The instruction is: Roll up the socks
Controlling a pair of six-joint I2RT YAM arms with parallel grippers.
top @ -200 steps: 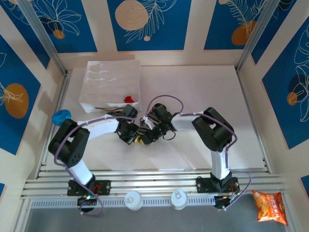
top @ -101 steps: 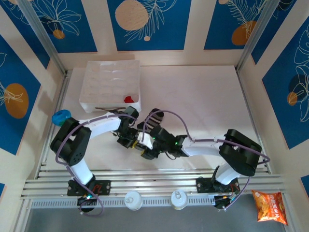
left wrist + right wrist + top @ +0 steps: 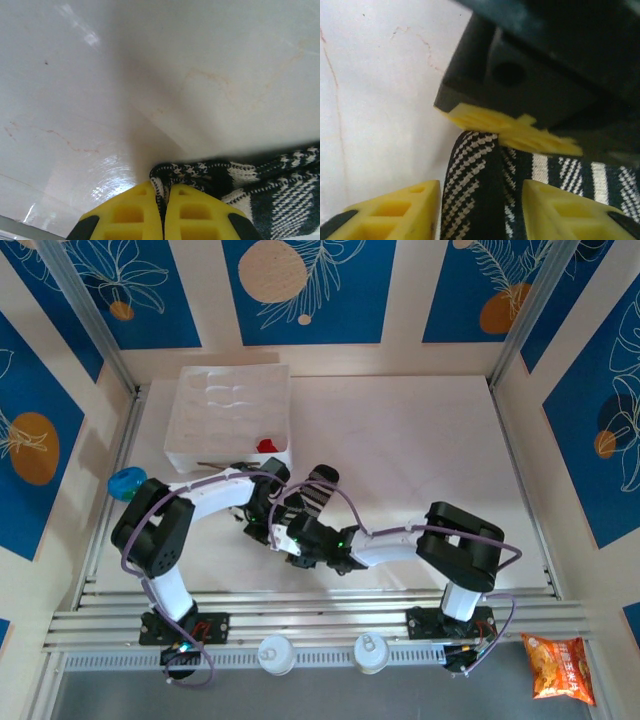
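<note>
While the left jaws pin one edge of the striped sock, the step in hand looks to be starting the first turn of the roll. It should go well only if that pinned edge is held low and firm against the surface while the right jaws take the fabric squarely and fold it over tightly. A slack first turn would likely fall open.

Top view: both wrists meet over the near middle of the surface, close together. The striped sock lies under them, partly covered, with a striped stretch showing beyond them toward the far side. The red sock sits in the near right corner of the tray, well apart from both jaws.

Left wrist view: the yellow fingers stand together, clamped on a thin fold of the striped sock's edge that pokes up between them. The rest of the sock spreads off to the right, lying on the surface.

Right wrist view: the right jaws stand apart, one finger on each side of a raised fold of the striped sock, which fills most of the gap. The fabric lies against the left-hand finger, but I cannot tell whether the jaws have bitten or only straddle it. The left arm's yellow fingertips hold the same fold just beyond, so the right jaws need care not to knock them.
</note>
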